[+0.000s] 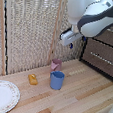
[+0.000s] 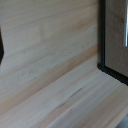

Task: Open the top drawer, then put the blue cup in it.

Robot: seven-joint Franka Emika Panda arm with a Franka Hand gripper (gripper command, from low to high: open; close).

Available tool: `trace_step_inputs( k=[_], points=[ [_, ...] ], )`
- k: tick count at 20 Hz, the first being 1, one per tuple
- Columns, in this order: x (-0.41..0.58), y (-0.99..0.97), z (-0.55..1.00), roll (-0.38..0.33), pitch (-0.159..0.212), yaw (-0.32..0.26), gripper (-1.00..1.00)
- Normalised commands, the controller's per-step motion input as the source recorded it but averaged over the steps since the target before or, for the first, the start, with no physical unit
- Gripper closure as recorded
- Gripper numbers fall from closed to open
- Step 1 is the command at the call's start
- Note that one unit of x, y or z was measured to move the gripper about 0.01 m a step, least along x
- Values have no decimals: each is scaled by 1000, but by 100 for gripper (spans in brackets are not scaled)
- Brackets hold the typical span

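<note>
Claw (image 1: 70, 43) hangs above blue cup (image 1: 57, 80).

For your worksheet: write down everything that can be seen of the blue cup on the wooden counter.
The blue cup is a plain, matte, medium-blue cup with no handle, tapering slightly toward its base. It stands upright, mouth open upward, on the light wooden counter. A smaller pink cup stands just behind it, whether touching cannot be told, and a small orange object lies apart from it toward the exterior view's left. Nothing grips it.
</note>
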Motion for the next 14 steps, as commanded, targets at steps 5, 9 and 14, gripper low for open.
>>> trace_step_inputs(
  k=[5,9,14],
  points=[
    [111,-154,26,-375,56,-52,-100],
    [-129,-163,0,-375,3,14,-100],
    [-257,-178,0,-375,0,50,-100]
  ],
)
